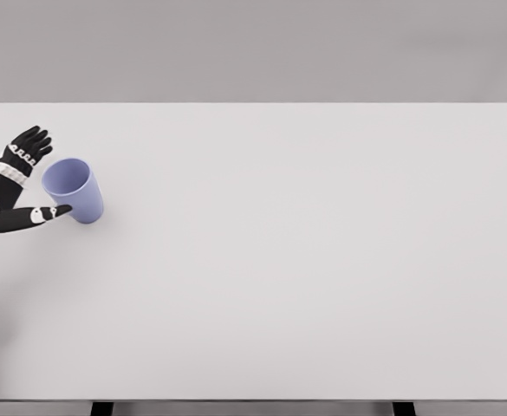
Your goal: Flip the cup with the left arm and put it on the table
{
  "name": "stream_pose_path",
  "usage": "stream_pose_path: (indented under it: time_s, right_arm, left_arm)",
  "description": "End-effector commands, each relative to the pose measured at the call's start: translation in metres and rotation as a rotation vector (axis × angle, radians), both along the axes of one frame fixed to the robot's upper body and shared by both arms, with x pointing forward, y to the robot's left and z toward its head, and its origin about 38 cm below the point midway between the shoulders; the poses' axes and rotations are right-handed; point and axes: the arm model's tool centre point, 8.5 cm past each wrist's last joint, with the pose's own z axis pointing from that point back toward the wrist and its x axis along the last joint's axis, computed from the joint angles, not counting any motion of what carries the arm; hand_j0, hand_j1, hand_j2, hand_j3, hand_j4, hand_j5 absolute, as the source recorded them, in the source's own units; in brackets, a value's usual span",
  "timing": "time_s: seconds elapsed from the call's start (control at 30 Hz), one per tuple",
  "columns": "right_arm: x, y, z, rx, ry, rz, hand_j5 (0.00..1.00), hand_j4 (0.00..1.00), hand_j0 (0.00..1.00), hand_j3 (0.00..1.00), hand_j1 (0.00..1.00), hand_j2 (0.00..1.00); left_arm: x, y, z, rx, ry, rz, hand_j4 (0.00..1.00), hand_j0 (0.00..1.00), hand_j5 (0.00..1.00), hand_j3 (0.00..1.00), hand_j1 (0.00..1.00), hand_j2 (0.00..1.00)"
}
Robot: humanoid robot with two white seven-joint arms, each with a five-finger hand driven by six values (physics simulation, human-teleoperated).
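The cup point(75, 188), blue, sits at the 9 o'clock edge of the table point(305, 260), upright, mouth up. The left hand point(19, 186) brackets it: fingers spread at 10 o'clock, thumb touching the wall at 7 o'clock, no closed grasp. Judged light, rigid, smooth; take hold across the mid-wall

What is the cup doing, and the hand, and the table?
cup: blue, upright with its opening facing up, empty inside as far as can be seen.
left hand: open around the cup, fingers behind the rim, thumb by the cup's side; whether it grips yet is unclear.
table: white, flat, the cup near its left edge.
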Motion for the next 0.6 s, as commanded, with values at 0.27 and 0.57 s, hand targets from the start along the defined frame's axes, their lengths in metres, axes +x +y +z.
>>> stream_pose_path:
  time_s: [0.27, 0.57]
  right_arm:
    - [0.000, 0.000, 0.000, 0.000, 0.000, 0.000, 1.00, 1.00, 1.00, 1.00, 1.00, 1.00]
    - [0.000, 0.000, 0.000, 0.000, 0.000, 0.000, 1.00, 1.00, 1.00, 1.00, 1.00, 1.00]
  left_arm:
    - [0.001, 0.008, 0.068, 0.199, -0.118, -0.084, 1.00, 1.00, 1.00, 1.00, 1.00, 1.00]
    - [-0.018, -0.029, 0.109, 0.413, -0.219, -0.246, 1.00, 1.00, 1.00, 1.00, 1.00, 1.00]
